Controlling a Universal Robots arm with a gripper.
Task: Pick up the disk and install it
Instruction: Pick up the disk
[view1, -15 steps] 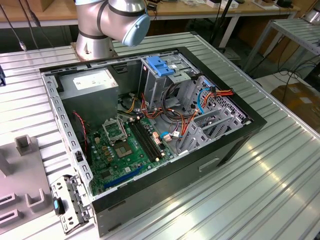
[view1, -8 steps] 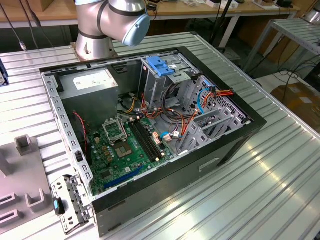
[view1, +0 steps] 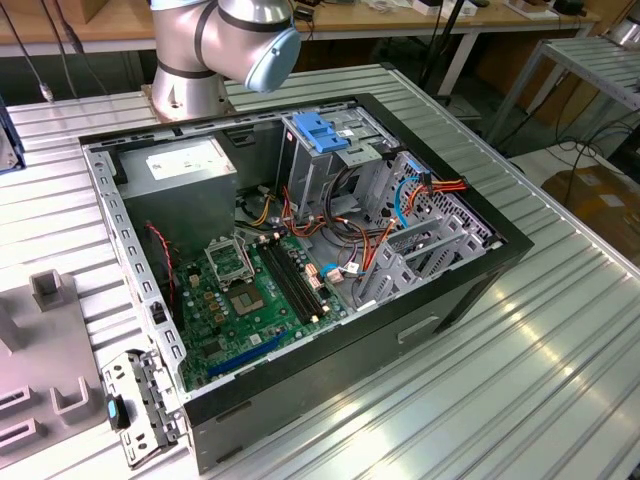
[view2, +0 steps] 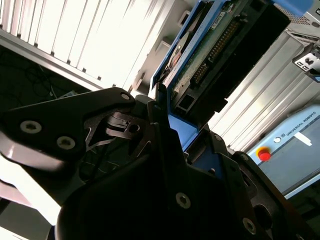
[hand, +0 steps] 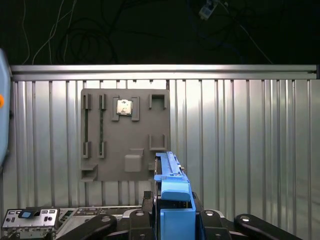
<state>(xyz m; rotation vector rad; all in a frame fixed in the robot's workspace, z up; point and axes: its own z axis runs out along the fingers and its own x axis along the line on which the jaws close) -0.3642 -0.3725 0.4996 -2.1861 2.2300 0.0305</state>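
**Exterior view.**
- Open computer case (view1: 330, 395), lying on a ribbed metal table (view1: 520, 370).
- Inside the case: motherboard (view1: 250, 300), power supply (view1: 185, 170) and a tall grey drive cage (view1: 318, 185) topped by a fixed blue bracket (view1: 320, 132).
- The base of my arm (view1: 215, 50) stands behind the case.

**Second wrist view.**
- My gripper (view2: 167, 122) has its black fingers (view2: 100, 115) closed hard on the blue carrier rail.
- The disk (view2: 220, 40) juts out beyond them, circuit board and connector pins facing the camera.
- It is carried in the air and touches nothing else.
- A pendant with a red button (view2: 263, 155) lies off to the side.

**First wrist view.**
- The disk is seen edge-on, its blue handle end seated between my fingers.
- Below it is the ribbed table with a grey fixture plate (hand: 107, 150), a chip (hand: 123, 107) in one pocket.

**Status, by my judgement.**
- Pick-up is done.
- Installation is not yet done: the disk is in my grip over the table, outside the case.
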